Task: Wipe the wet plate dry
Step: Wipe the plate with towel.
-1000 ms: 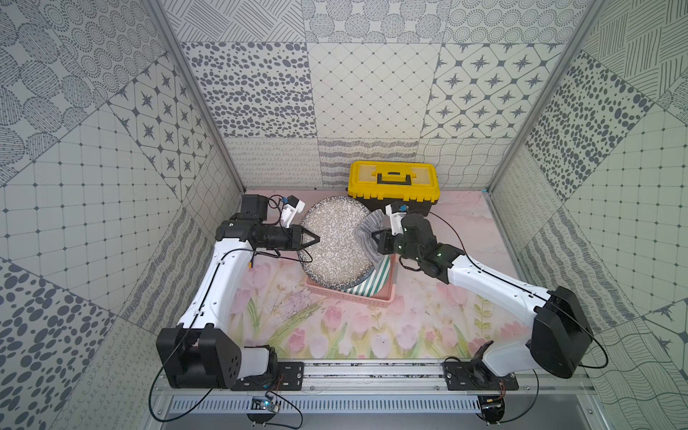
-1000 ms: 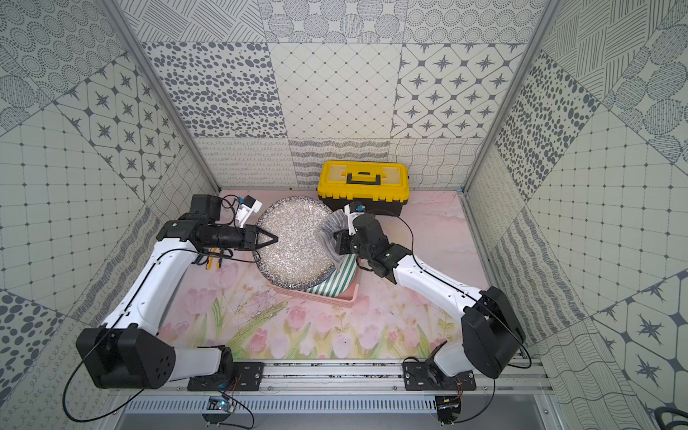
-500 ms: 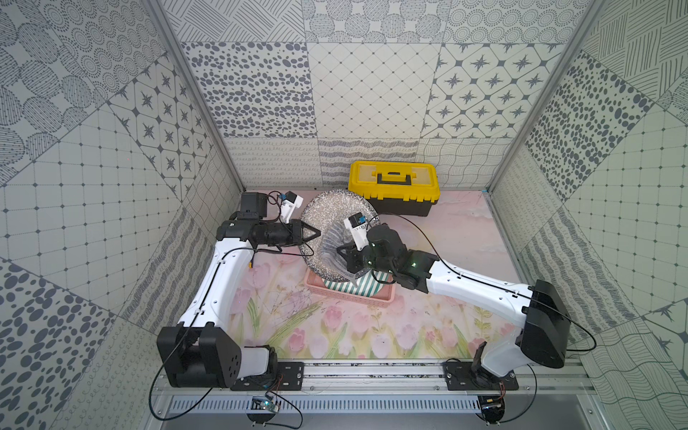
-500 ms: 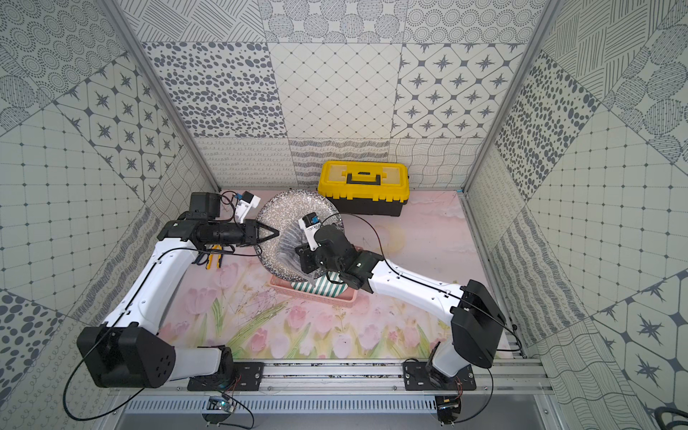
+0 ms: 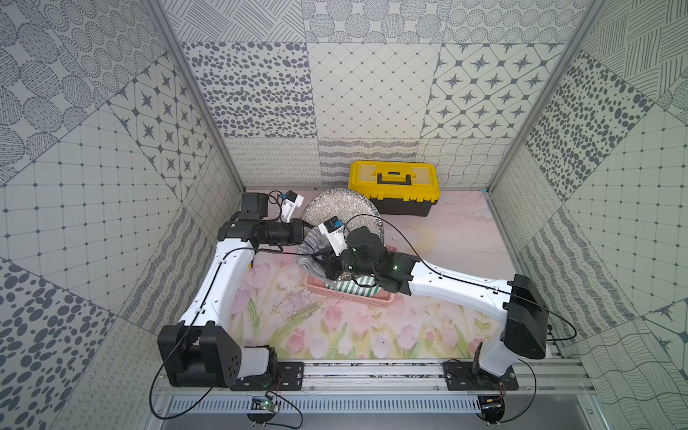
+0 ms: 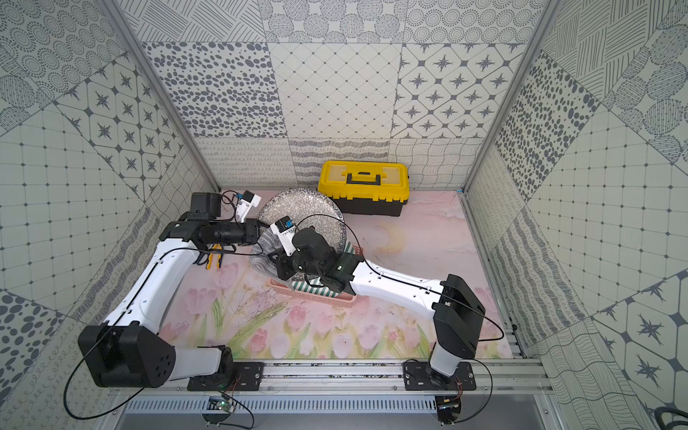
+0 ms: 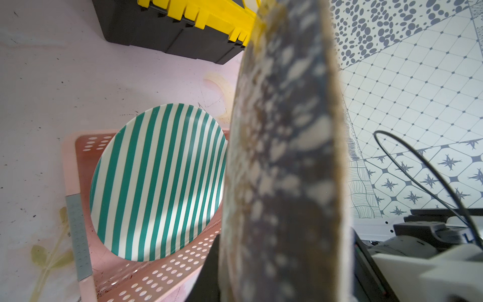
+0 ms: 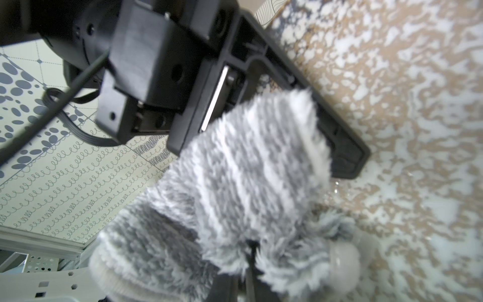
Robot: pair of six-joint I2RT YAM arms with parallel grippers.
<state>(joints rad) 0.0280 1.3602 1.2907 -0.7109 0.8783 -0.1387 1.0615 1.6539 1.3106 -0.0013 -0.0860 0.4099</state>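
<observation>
The left gripper is clamped narrowly on the rim of the speckled plate, one black finger lying flat against the plate's face and the other out of sight behind it; the plate is held up on edge in the air, tilted, above the back of the pink basket and in front of the yellow toolbox; the left wrist view shows it almost edge-on; the right gripper is closed tight on a grey fluffy cloth, whose bunched pile swells out around the jaws and hides most of them; in the right wrist view the cloth is pressed against the plate's mottled face, just beside the left finger and overlapping it; a few small shiny beads sit on the plate near that fingertip; in both top views the cloth covers the plate's lower left part; a green-and-white striped plate rests tilted inside the basket, beneath the held plate and apart from it.
</observation>
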